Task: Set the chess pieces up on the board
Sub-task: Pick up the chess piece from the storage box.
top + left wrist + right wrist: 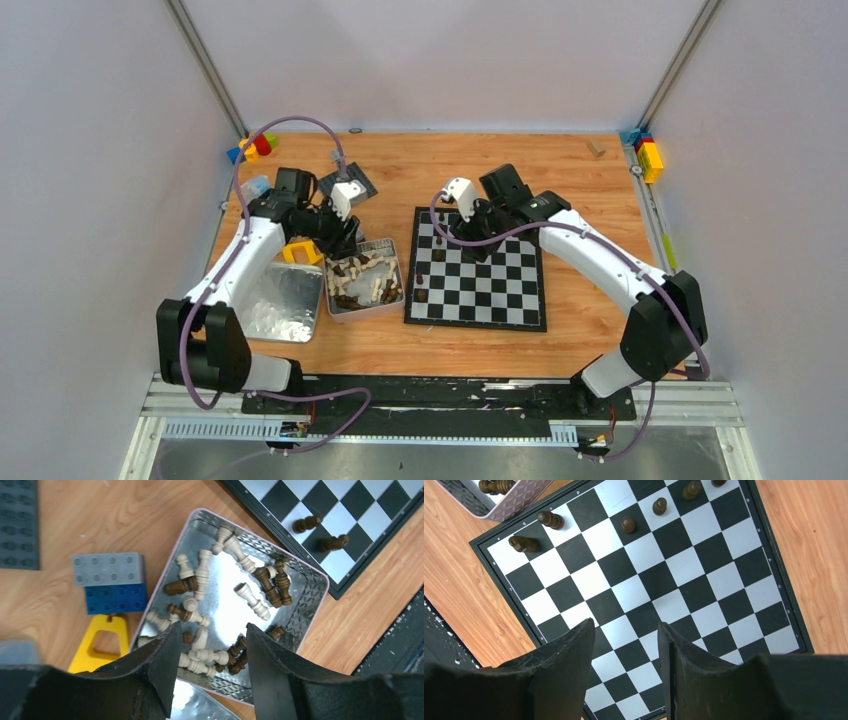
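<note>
Six small dark brown chess pieces (628,524) stand on the flat square chessboard (684,595) of black and silvery-white checks. All are towards its left side, and the squares to the right are bare. The other pieces (250,597), dark brown and cream, lie tumbled in a shiny embossed metal tin (305,587). The tin sits just beside the board's left edge, with a thin strip of wood between them.

The left arm rises from its base at the near left, bends at the elbow and reaches forward and right. The left gripper (210,665) hangs over the tin pointing down, its black fingers (162,675) spread with nothing between them. The right arm folds at an elbow near the table's right side and stretches leftward. The right gripper (626,655) hangs above the board's far left part, its fingers (569,670) apart and gripping nothing.

Just beyond the tin lie a grey studded brick (108,569) against a blue brick (115,598), then to the left a yellow plastic bracket (100,640). A dark grey studded baseplate (19,525) lies farther off. A second shiny metal tray (280,300) lies at the tin's near left, partly under the left forearm.

The wooden table (590,200) shows open boards beyond and to the right of the chessboard. Coloured toy bricks (648,155) sit in both far corners, against white walls.
</note>
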You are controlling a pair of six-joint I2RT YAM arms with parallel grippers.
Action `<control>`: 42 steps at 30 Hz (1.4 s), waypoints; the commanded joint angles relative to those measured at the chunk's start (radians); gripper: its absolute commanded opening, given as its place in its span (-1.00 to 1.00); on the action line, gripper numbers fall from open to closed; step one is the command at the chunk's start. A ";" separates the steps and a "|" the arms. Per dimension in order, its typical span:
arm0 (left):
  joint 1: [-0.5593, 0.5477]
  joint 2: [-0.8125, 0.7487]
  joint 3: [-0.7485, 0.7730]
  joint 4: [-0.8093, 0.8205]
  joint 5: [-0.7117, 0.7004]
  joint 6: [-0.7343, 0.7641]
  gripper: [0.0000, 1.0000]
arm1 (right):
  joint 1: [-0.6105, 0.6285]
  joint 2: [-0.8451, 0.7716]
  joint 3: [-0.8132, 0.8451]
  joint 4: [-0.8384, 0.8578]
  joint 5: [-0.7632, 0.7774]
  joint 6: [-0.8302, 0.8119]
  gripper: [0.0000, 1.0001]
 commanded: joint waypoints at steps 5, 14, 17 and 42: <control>0.005 -0.191 0.143 0.030 -0.242 -0.054 0.20 | -0.039 -0.061 -0.024 0.071 -0.030 0.010 0.00; 0.006 -0.348 0.177 0.106 -0.607 -0.145 0.98 | -0.045 -0.068 -0.007 0.082 -0.033 0.005 -0.01; 0.007 -0.369 0.138 0.138 -0.664 -0.183 1.00 | -0.044 -0.070 -0.013 0.086 -0.034 0.005 -0.02; -0.132 -0.146 -0.085 0.163 -0.296 -0.125 1.00 | -0.331 -0.209 -0.306 0.328 -0.177 0.130 -0.01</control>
